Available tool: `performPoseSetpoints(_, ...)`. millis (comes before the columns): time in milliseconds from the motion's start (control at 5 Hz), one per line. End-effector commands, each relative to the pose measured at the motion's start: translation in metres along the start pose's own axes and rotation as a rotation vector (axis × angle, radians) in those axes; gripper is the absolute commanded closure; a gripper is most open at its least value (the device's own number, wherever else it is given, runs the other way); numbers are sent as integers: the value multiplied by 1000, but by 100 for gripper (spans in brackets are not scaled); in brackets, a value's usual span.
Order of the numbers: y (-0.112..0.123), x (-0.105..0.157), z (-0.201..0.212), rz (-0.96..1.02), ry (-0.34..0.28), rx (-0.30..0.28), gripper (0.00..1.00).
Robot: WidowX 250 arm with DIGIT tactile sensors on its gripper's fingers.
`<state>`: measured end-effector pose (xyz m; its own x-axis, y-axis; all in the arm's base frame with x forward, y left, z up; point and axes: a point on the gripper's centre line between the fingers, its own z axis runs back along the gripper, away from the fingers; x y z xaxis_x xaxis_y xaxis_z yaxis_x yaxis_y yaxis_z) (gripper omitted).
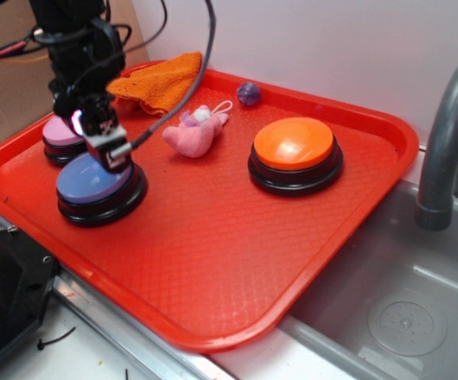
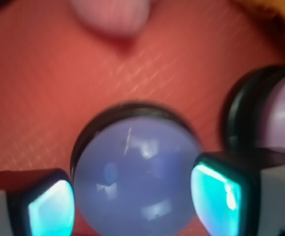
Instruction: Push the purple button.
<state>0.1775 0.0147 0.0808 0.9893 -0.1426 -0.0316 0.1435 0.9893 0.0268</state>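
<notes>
- Nearest my wrist camera, two glowing teal fingertip pads (image 2: 51, 209) frame the bottom of the view, one at lower left and one at lower right, with the rounded blue-violet dome of the purple button (image 2: 135, 177) filling the gap between them.
- From that view I read the claw as spread apart, wider than the dome's visible top, with the pads at either flank of the button; I cannot tell whether either pad touches it.
- On the exterior view, going left to right, I see the lilac-pink button (image 1: 61, 136) at the tray's left edge, partly hidden behind the arm.
- Just in front of it sits the purple button (image 1: 94, 184) on its black base, near the tray's front-left corner.
- My gripper (image 1: 106, 142) hangs over the back edge of that dome, with a black cable (image 1: 177, 107) looping up from it.
- Behind it, an orange cloth (image 1: 161, 79) lies crumpled against the tray's far rim.
- A pink plush toy (image 1: 195, 133) lies near the tray's middle, and a small purple ball (image 1: 248, 93) rests by the far rim beyond it.
- Right of those stands the orange button (image 1: 295, 150), well apart from the purple one.
- All of this rests on the red tray (image 1: 213, 261).
- At far right I see a grey faucet (image 1: 450, 142) over a sink (image 1: 403, 317).
</notes>
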Motion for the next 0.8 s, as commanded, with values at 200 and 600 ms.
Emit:
performPoseSetpoints(200, 10, 3, 33, 45, -62, 30, 0)
performPoseSetpoints(600, 8, 0, 45, 54, -63, 45, 0)
